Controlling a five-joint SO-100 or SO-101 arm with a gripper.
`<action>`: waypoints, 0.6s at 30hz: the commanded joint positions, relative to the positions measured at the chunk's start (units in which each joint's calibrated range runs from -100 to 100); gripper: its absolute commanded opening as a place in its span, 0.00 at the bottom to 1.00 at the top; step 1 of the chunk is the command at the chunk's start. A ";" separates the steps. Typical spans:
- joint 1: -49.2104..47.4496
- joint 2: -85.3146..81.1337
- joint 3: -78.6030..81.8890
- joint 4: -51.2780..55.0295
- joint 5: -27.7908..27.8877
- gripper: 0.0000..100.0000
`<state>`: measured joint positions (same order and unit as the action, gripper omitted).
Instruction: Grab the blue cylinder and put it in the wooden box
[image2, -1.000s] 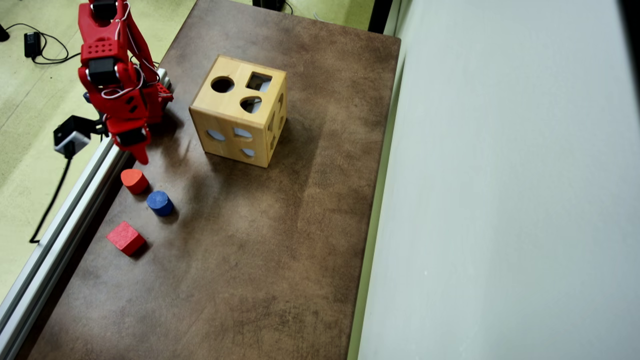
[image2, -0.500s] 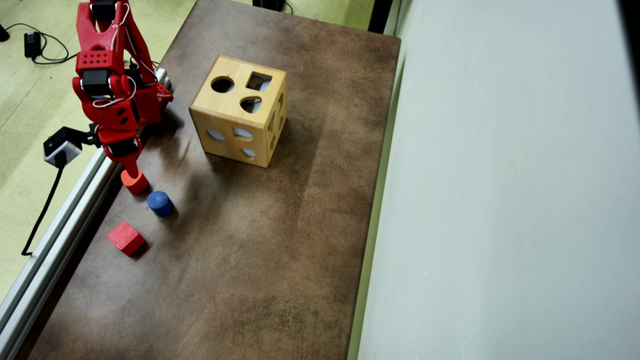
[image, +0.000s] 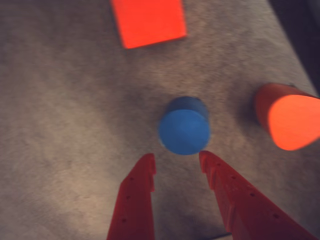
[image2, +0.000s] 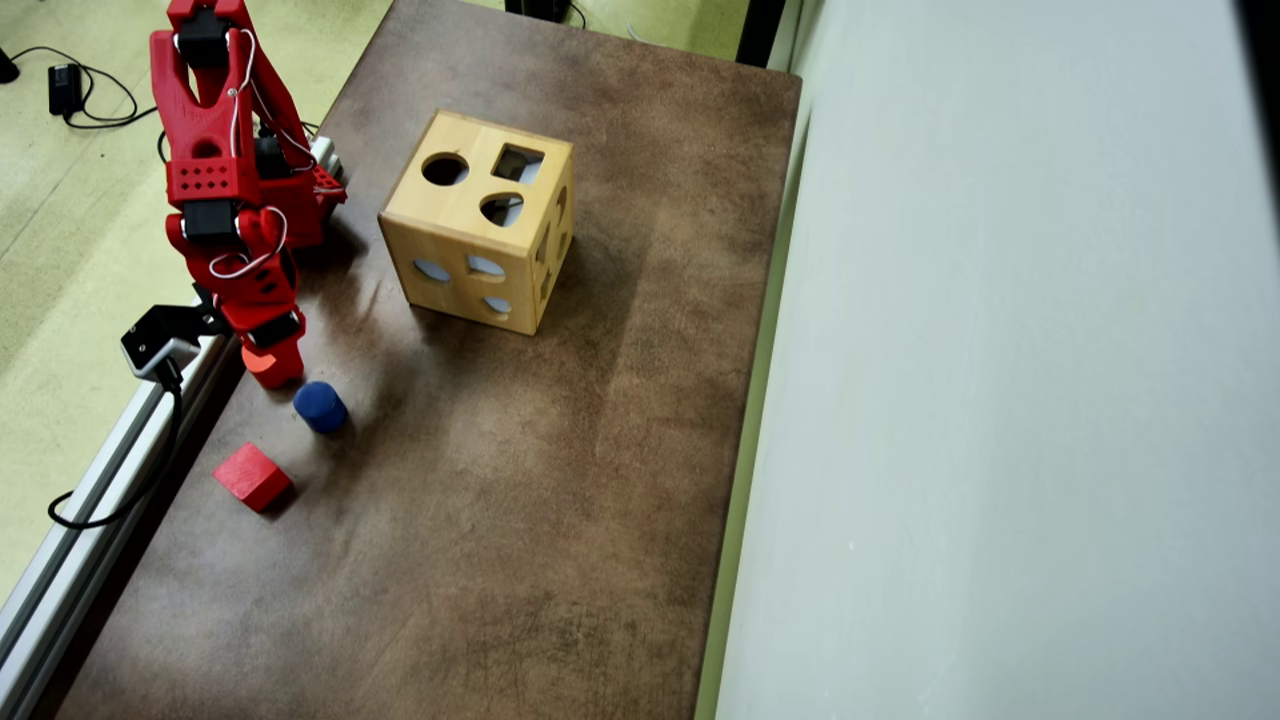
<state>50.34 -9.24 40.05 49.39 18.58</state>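
Wrist view: end effector (image: 176, 162) spread, empty, fingertips just short of the blue cylinder (image: 184, 127), which stands upright on the table (image: 65, 125).
Neighbours: red cube (image: 148, 21) at 11 o'clock of the cylinder, red rounded block (image: 288, 117) at 3 o'clock, both apart from it.
Overhead view: blue cylinder (image2: 320, 406) lies at 7 o'clock of the wooden box (image2: 478, 221), well apart; end effector's tip covers part of the red rounded block (image2: 272, 368).
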 joint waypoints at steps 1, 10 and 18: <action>-1.46 -0.15 -0.42 -1.83 0.29 0.17; -2.27 -0.15 -0.15 -0.78 0.29 0.25; -1.90 -0.23 5.66 -0.86 0.20 0.25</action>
<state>48.47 -8.90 44.74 48.59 18.58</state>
